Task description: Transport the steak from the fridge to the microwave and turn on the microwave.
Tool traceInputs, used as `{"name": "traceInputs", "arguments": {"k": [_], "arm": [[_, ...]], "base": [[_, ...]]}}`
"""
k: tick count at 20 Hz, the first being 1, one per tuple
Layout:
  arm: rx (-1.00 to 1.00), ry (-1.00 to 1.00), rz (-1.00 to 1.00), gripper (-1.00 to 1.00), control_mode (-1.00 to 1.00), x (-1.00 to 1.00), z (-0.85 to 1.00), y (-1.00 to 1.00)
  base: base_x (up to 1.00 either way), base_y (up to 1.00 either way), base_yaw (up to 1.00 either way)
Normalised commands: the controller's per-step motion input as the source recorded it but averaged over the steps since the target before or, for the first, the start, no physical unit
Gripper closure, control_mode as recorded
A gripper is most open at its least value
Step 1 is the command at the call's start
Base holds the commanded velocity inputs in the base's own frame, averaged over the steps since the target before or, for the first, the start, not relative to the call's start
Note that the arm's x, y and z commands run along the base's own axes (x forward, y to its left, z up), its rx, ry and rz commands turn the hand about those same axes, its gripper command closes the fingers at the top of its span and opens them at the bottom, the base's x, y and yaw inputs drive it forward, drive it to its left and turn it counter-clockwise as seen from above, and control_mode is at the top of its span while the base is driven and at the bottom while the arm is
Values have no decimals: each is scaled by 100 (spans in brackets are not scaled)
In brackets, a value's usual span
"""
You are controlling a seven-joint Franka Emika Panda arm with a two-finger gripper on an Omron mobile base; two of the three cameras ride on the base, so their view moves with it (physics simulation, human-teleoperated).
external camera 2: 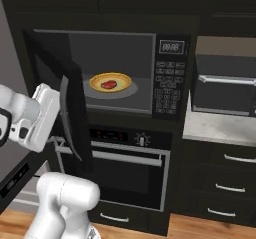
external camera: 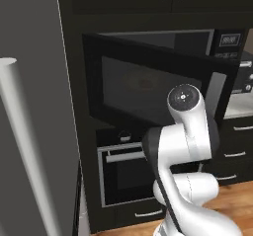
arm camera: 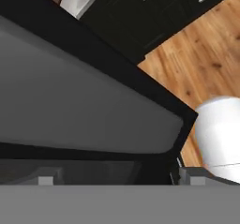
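Close against my hand camera sits the microwave door (arm camera: 84,106), swung partly open, my gripper (arm camera: 117,178) right behind it with jaws apart, holding nothing. I judge a careless push could glance off the door edge and leave it ajar. My right base camera alone reveals the steak (external camera 2: 108,84) on the yellow plate (external camera 2: 123,79) inside the microwave (external camera 2: 172,73).

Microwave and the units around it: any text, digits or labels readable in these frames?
Nothing reads cleanly.
Microwave display: pale digits show, too blurred to read.
Microwave keypad: button marks too small to read.
Oven panel: faint red marks, unreadable.
No brand names or stickers visible elsewhere.
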Motion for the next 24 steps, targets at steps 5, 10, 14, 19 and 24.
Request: {"name": "traceInputs", "arguments": {"k": [5, 10, 14, 19, 24], "arm": [[0, 0, -10, -100, -100, 54, -10, -40], [0, 0, -6, -100, -100, 56, -11, -42], [0, 0, -1, -100, -100, 58, -11, -43], [3, 1, 0, -100, -100, 61, -7, -42], [6, 3, 8, -100, -100, 61, -6, -38]], "base": [[0, 0, 0], [0, 0, 0], [0, 0, 0], [0, 0, 0], [0, 0, 0]]}}
